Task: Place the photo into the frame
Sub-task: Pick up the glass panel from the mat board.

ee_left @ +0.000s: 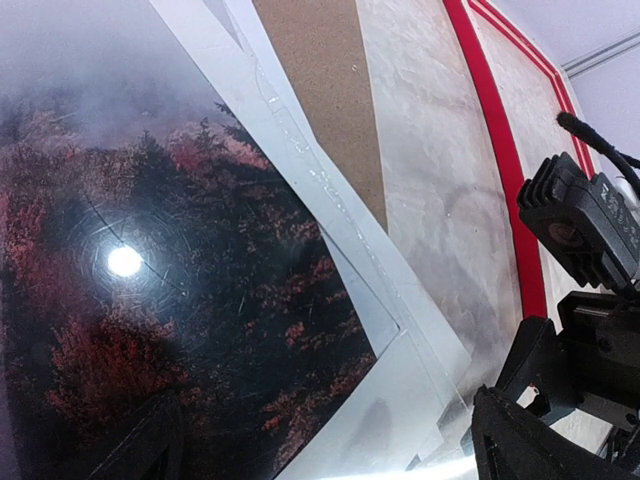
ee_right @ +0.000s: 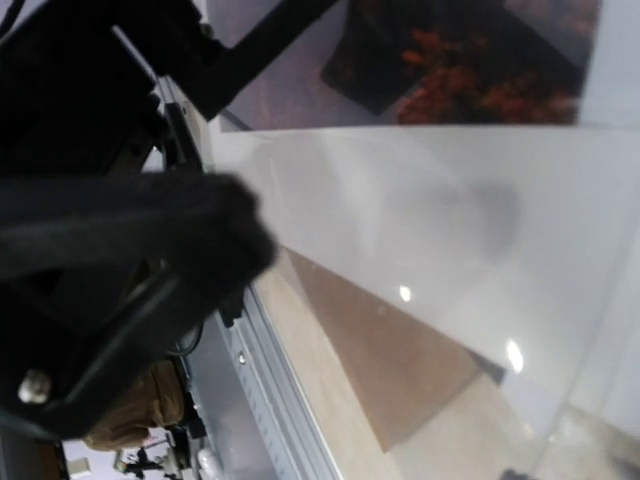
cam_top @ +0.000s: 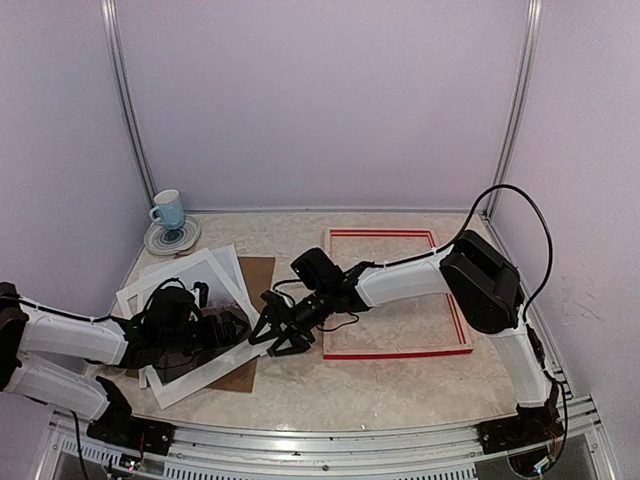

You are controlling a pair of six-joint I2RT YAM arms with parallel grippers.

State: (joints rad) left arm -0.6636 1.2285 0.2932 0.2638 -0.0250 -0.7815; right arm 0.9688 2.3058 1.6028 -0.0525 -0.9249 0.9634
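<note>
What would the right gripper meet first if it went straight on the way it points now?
Most likely the right edge of the white mat, just before the jaws of the right gripper; how high they stand above it is unclear.

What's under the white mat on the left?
A brown backing board pokes out past the white mat's right-hand edges; the photo shows in its window. How far either runs underneath is covered.

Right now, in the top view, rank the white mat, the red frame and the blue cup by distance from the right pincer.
1. White mat, at the right pincer tips, left.
2. Frame, just right.
3. Cup, back-left corner.
</note>
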